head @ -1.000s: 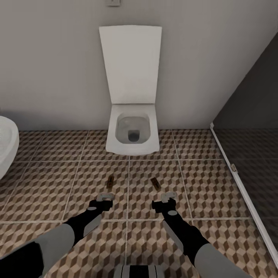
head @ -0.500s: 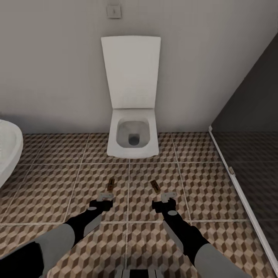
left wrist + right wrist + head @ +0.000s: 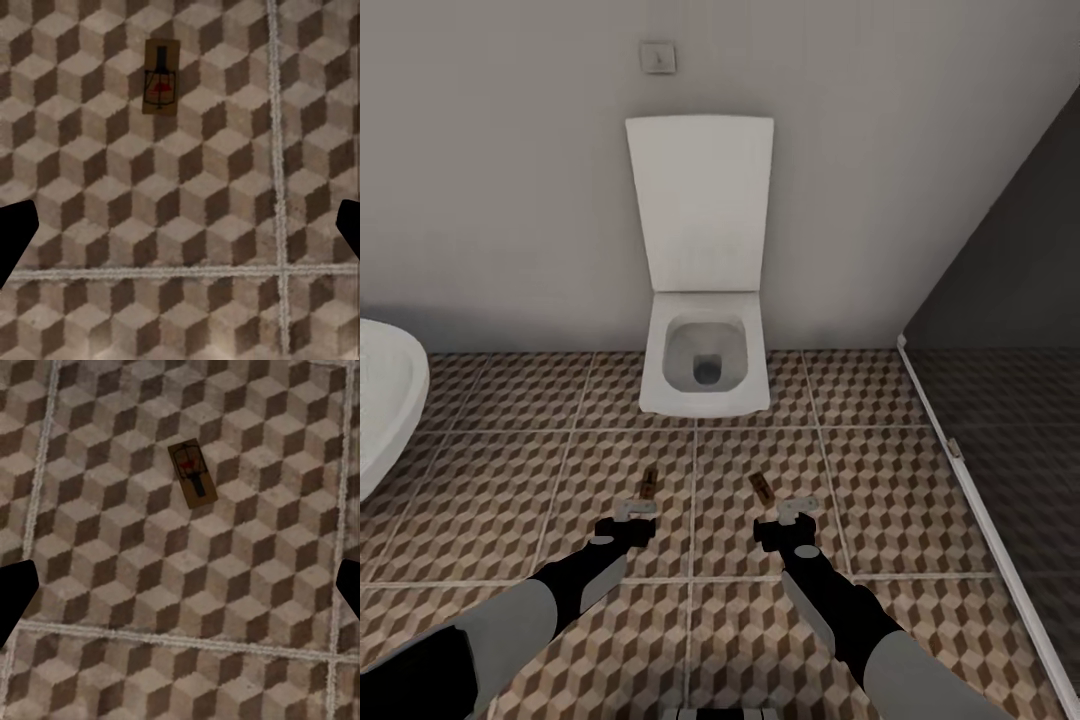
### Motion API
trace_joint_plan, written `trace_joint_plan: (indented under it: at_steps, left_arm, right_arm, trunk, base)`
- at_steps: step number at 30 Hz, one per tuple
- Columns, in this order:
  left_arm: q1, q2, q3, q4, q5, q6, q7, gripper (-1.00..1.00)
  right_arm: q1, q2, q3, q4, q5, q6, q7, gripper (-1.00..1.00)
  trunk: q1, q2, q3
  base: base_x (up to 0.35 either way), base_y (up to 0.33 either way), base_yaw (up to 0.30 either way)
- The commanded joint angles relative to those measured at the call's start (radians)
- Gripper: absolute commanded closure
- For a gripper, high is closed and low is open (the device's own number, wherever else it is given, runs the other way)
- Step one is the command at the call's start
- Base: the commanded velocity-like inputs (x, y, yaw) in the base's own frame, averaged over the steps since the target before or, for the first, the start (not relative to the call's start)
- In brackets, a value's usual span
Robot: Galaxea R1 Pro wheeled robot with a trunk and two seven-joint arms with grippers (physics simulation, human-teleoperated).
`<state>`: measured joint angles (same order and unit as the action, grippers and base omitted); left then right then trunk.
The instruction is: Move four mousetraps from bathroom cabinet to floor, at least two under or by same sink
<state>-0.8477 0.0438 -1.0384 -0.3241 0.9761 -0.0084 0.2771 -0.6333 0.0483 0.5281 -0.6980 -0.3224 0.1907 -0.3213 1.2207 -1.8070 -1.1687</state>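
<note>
Camera retreated; toilet [image 3: 705, 365] (lid up) beyond mousetraps [image 3: 648, 484].

We find no readable text, labels, brands or numbers anywhere. The small wall plate [image 3: 657, 57] above the toilet [image 3: 704, 362] shows only a small dark mark at this resolution. Each mousetrap [image 3: 160, 77] carries only a red spot, no lettering we can make out; same for the second one [image 3: 193, 474]. The cube-pattern bathroom floor [image 3: 880, 480] bears no marks.
</note>
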Motion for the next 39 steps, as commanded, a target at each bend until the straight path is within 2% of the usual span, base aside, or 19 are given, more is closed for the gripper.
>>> trace_joint_plan:
  at_steps: [1, 39]
  left_arm:
    - [-0.001, 0.001, -0.008, -0.003, 0.009, -0.001, 0.007, -1.0]
    - [-0.001, -0.001, -0.008, -0.003, 0.01, -0.001, 0.008, -1.0]
  right_arm:
    - [-0.001, -0.001, 0.005, -0.002, -0.007, 0.004, -0.009, -1.0]
    - [-0.001, -0.001, 0.005, -0.002, -0.007, 0.004, -0.009, -1.0]
  trunk:
    - [-0.004, 0.007, 0.003]
    - [-0.15, 0.273, 0.142]
  base:
    - [0.0, 0.0, 0.0]
    - [0.0, 0.0, 0.0]
